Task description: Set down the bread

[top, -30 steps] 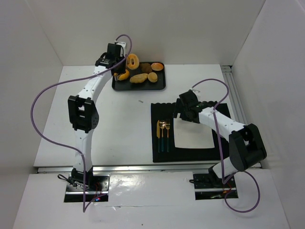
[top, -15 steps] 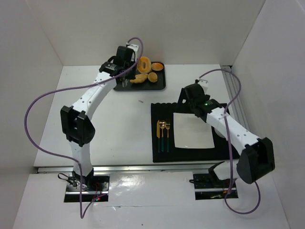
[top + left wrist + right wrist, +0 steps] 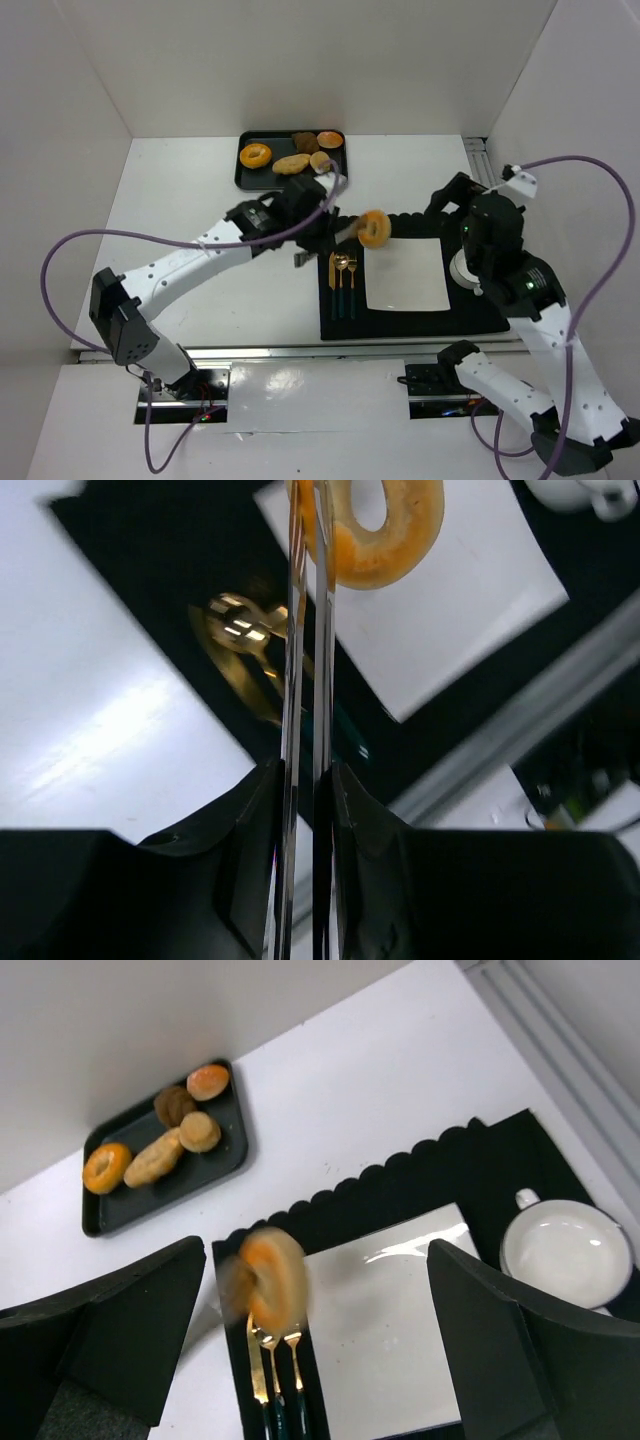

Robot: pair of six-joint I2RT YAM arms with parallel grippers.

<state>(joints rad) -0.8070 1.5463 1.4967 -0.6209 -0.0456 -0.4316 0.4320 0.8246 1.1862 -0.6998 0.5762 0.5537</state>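
The left gripper [image 3: 303, 780] squeezes the tongs [image 3: 323, 630] on the bread [image 3: 374, 228], so I'd lower it past the plate's [image 3: 410, 280] far-left corner; the right gripper [image 3: 315, 1300] hangs open.

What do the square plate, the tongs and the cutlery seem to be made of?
Plate: glossy white, probably glazed ceramic; it shows reflections. Tongs: thin shiny strips, likely steel. Cutlery: gold-coloured metal heads, dark handles, material unclear.
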